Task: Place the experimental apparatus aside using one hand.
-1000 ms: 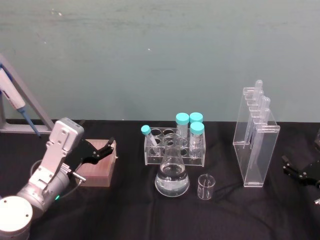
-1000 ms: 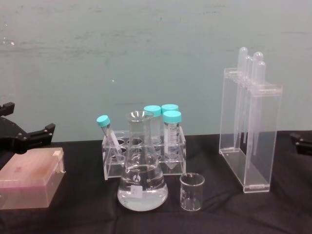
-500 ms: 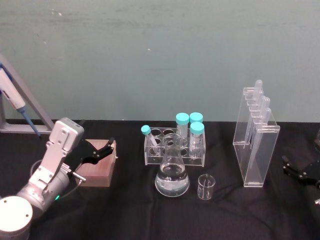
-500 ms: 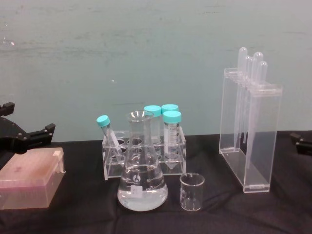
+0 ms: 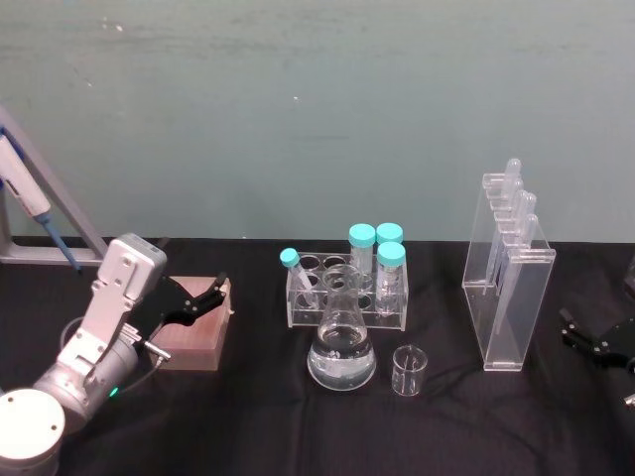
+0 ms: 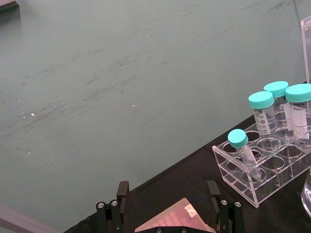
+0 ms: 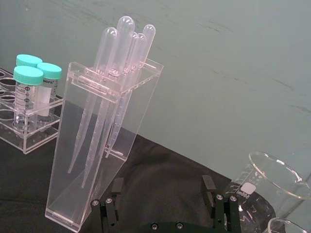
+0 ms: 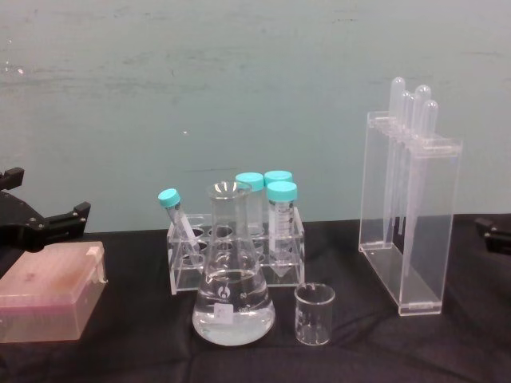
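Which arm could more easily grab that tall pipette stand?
Right, probably: the right end effector sits open beside the stand; the left end effector hovers over the pink box, farther off.

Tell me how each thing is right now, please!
flask: upright, part full of clear liquid.
small beaker: upright, empty.
pipette stand: upright, pipettes inside.
tube rack: four capped tubes, one leaning.
pink box: lying flat.
big beaker: upright, looks empty.
left hand: open, above the pink box.
right hand: open, empty.

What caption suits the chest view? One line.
Flask, beaker, tube rack and pipette stand between left tool and right tool.
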Motion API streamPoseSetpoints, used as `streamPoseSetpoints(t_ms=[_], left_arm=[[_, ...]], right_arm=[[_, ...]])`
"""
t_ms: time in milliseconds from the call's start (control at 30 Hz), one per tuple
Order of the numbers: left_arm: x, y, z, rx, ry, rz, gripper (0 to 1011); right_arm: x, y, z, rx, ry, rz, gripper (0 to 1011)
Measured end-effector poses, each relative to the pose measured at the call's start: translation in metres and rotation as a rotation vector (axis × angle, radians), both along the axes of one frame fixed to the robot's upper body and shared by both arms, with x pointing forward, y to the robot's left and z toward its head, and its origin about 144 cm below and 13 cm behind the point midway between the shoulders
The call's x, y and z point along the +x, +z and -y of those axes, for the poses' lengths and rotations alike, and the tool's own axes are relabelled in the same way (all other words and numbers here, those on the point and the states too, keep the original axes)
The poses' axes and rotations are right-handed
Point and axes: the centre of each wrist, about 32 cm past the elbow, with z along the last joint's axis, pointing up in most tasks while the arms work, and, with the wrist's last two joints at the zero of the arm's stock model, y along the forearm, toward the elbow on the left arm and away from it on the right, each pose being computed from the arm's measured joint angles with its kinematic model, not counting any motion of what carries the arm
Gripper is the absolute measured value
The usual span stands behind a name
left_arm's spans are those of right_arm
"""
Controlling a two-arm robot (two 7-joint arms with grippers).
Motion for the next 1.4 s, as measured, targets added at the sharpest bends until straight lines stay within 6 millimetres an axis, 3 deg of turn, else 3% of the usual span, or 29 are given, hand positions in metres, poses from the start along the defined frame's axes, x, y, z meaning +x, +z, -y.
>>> streamPoseSetpoints(t_ms=[700, 1400], left_arm=[[0.0, 0.0, 0.0, 0.0, 0.0, 0.0, 1000], [0.0, 0.0, 0.0, 0.0, 0.0, 0.0, 1000]], right_arm=[[-0.001, 0.001, 0.0, 0.005, -0.01, -0.001, 1003], [-0.036, 0.017, -0.022, 0.161, -0.068, 0.031, 1003]])
